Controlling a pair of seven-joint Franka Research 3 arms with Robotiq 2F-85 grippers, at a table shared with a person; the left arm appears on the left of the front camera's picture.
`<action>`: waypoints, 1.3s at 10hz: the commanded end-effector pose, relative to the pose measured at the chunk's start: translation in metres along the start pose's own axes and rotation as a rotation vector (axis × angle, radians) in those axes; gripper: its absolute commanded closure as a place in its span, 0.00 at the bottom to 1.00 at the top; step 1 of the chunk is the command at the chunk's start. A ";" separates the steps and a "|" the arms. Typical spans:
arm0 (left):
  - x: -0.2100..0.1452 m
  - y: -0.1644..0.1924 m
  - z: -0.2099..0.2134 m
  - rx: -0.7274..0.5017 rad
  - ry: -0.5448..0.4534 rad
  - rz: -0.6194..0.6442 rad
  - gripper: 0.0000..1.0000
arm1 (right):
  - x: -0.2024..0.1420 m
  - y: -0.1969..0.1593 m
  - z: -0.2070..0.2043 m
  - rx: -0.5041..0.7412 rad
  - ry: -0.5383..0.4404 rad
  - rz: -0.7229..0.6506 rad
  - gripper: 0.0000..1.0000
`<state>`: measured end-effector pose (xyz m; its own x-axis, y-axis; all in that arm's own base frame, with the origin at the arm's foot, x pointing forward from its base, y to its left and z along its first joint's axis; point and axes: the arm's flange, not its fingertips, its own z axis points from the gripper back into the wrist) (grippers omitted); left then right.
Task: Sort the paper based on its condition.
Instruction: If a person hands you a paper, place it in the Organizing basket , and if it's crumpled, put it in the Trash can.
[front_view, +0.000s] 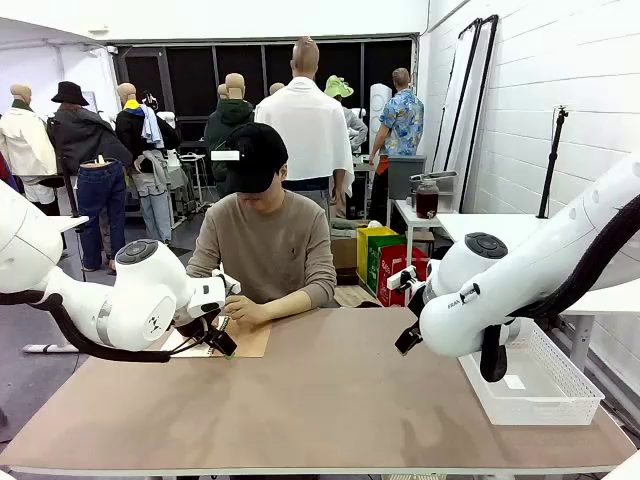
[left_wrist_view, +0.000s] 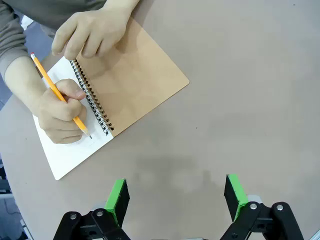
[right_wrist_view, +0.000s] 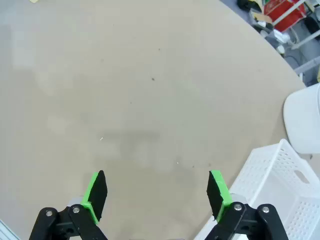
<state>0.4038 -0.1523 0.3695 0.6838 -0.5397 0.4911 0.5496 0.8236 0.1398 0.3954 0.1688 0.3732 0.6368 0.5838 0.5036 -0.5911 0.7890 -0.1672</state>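
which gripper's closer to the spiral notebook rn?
Left. The left gripper hovers open just beside the notebook; the right gripper hangs open well away from it, beside the white basket.

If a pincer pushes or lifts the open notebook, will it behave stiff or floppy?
Pushed, it would probably slide flat: the notebook lies open on the smooth table. Its brown cover looks like thin card, so likely fairly stiff; the white page would probably flop. Lifted by one side, the halves may hinge at the wire spiral.
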 end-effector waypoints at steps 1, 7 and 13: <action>0.000 0.001 0.002 0.002 -0.005 0.003 0.00 | 0.000 0.000 0.000 0.000 -0.003 -0.003 0.00; 0.000 0.001 0.002 0.002 -0.005 0.003 0.00 | 0.000 0.000 0.000 0.000 -0.003 -0.003 0.00; 0.000 0.001 0.002 0.002 -0.005 0.003 0.00 | 0.000 0.000 0.000 0.000 -0.003 -0.003 0.00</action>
<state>0.4036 -0.1529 0.3695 0.6829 -0.5411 0.4908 0.5506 0.8228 0.1409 0.3954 0.1688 0.3732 0.6369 0.5837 0.5037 -0.5910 0.7891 -0.1672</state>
